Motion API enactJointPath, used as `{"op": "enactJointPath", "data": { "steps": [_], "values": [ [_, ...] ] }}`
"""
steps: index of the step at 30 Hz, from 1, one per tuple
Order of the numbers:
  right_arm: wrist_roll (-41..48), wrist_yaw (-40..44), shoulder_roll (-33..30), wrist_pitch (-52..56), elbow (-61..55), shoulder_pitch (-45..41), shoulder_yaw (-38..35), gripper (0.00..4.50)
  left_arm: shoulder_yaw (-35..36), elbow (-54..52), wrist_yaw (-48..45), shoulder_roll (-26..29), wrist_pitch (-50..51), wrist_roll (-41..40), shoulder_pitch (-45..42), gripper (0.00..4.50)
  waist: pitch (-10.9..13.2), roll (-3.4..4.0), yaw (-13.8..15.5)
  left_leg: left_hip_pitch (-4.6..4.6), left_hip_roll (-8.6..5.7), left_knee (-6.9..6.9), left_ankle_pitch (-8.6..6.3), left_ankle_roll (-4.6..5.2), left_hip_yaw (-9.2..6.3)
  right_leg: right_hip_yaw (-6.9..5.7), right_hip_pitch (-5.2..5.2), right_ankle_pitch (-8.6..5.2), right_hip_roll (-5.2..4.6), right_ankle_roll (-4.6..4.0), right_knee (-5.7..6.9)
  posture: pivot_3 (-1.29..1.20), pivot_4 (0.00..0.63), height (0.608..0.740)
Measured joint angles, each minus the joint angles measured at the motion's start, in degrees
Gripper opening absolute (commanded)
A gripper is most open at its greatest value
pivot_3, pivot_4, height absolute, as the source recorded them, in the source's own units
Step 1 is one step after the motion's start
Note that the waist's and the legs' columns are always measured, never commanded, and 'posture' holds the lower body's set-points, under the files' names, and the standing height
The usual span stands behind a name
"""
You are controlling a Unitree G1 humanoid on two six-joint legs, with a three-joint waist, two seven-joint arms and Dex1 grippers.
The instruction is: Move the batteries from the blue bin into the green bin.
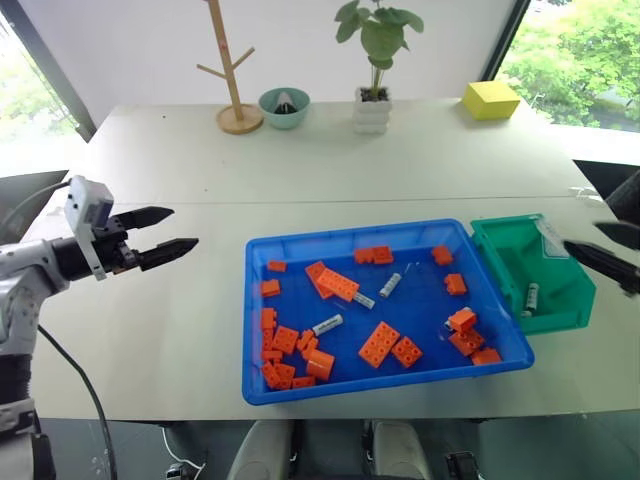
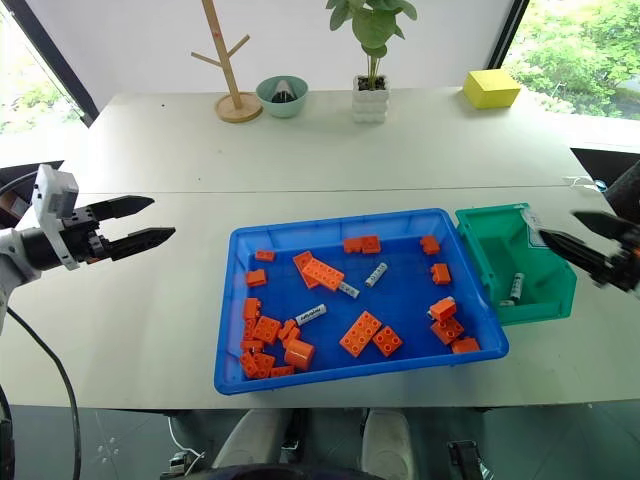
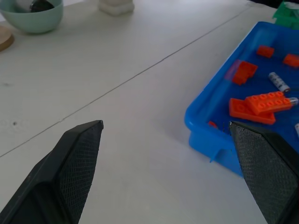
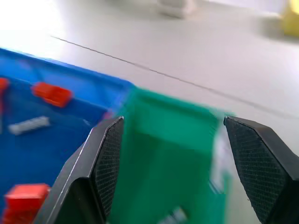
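White worktop (image 1: 180,330) runs under a bright window, with a wooden peg stand (image 1: 232,70), a teal bowl (image 1: 284,106), a potted plant (image 1: 373,60) and a yellow block (image 1: 490,99) along its far edge. Near the front sits the blue bin (image 1: 255,310), and the green bin (image 1: 560,320) touches its right wall.

Three batteries (image 1: 327,324) lie among the orange bricks (image 1: 379,343) in the blue bin (two near the middle, one toward the far side). One more battery (image 1: 532,297) rests inside the green bin.

Left gripper (image 1: 168,232) hangs over bare worktop well left of the blue bin, its jaws wide apart and holding nothing. Right gripper (image 2: 572,235) hovers at the right side of the green bin, pointing left, its jaws also spread wide and empty.
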Motion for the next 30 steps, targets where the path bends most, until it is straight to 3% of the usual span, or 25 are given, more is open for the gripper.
{"op": "enactJointPath", "data": {
  "steps": [4,11,17,23,30],
  "values": [
    [0.8,-2.6,1.0,3.9,-6.3,-8.4,13.2,3.50,-1.8,-2.7,-3.9,2.0,1.2,-1.1,-1.1,4.50,0.1,-0.10,0.3,-0.17,-0.03,-0.03,0.00,0.00,-0.02,-0.01,-0.12,0.00,-0.03,0.00,-0.07,0.00,0.150,0.702],
    [-3.9,-9.0,11.0,10.0,-12.1,-16.5,37.3,3.50,-5.8,-10.1,-11.4,5.5,2.0,-2.3,0.9,4.50,0.1,-0.20,0.3,-1.03,-0.20,0.04,0.31,-0.46,-0.01,0.02,-0.98,0.13,-0.07,0.13,0.07,0.00,0.150,0.702],
    [-6.3,1.6,8.7,3.6,-15.6,-17.2,44.3,3.50,-6.1,-11.0,-13.6,6.5,2.3,-2.3,1.8,4.50,0.2,-0.26,0.2,-0.96,-0.19,0.06,0.22,-0.30,-0.02,-0.08,-0.89,0.13,0.00,0.14,0.06,0.00,0.150,0.702],
    [-10.6,8.3,9.4,-1.1,-10.4,-22.5,50.1,3.50,-7.7,-12.2,-15.1,6.5,2.3,-2.3,2.1,4.50,0.2,-0.34,-0.1,-0.87,-0.05,0.09,0.35,-0.42,-0.04,-0.08,-0.92,0.21,0.15,-0.01,0.20,0.00,0.150,0.702],
    [-22.2,19.7,12.4,-14.2,-1.3,-30.0,61.6,3.50,-7.9,-12.7,-14.7,6.4,2.4,-2.3,2.4,4.50,0.3,-0.40,-0.3,-0.89,-0.09,0.08,0.38,-0.48,-0.04,-0.08,-0.95,0.23,0.16,0.02,0.23,0.00,0.150,0.702]
  ]
}}
